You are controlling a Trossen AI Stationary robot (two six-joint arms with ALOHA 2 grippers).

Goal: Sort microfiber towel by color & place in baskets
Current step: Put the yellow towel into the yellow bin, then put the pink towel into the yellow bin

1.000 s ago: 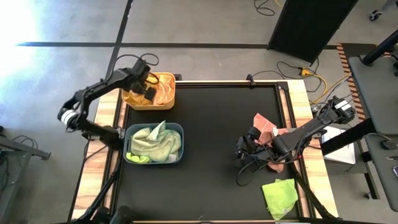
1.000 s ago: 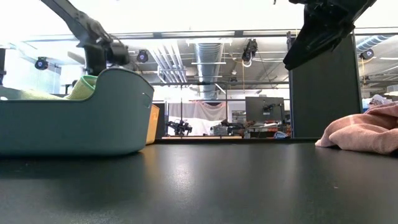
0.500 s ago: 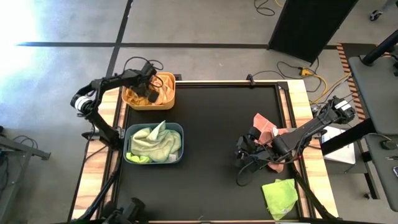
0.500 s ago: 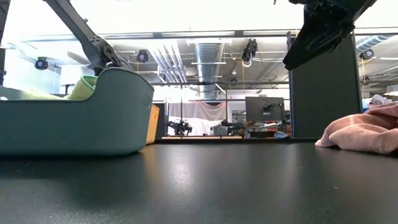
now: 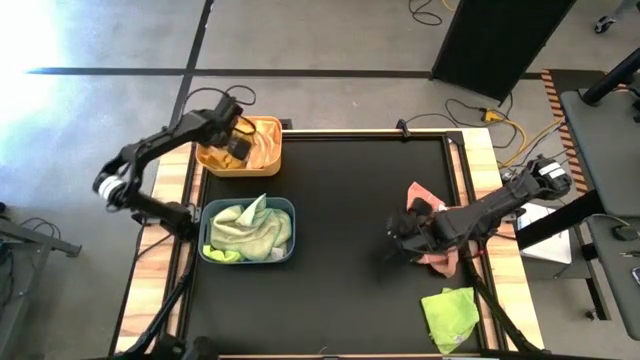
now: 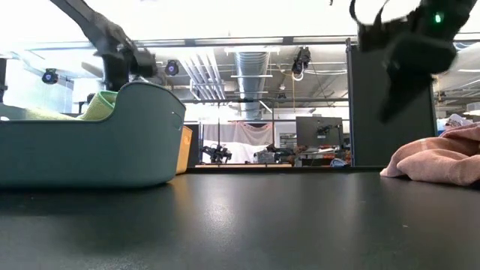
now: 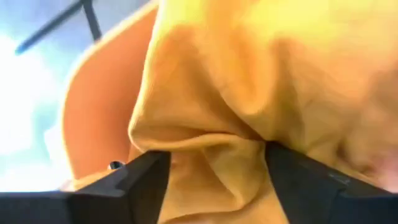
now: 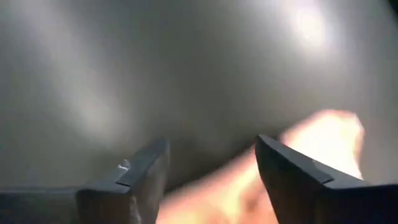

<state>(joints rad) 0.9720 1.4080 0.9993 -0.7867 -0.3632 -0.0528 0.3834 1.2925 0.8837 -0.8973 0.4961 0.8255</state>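
Where the black table [image 5: 330, 300] comes nearest the camera side, a bright green towel [image 5: 449, 314] lies flat on the mat at the right, well apart from everything on the left. Just beyond it the right gripper [image 5: 404, 236] hangs over the mat beside a crumpled pink towel [image 5: 432, 205]; in its wrist view the 2 dark fingers [image 8: 135, 177] stand spread with only blurred mat and a pale pink smear between them, so it grips nothing. In the low view that same pink towel [image 6: 439, 159] heaps at the right edge of the tabletop, with the right arm a dark blur above it. Across the table on the left sits the dark blue-grey basket [image 5: 287, 205], holding a rumpled light green towel [image 5: 245, 229]; the low view shows its rounded wall [image 6: 112, 142] close up with a green fold poking over the rim. Farther back, touching the far left corner of the mat, stands the yellow-orange basket [image 5: 270, 163] with orange cloth [image 5: 262, 143] inside. The left gripper [image 5: 235, 143] is down in that basket, and its wrist view shows the orange towel [image 7: 249, 81] bulging between its 2 fingers [image 7: 140, 180], which stand apart at either side of a fold, though whether they pinch it I cannot tell
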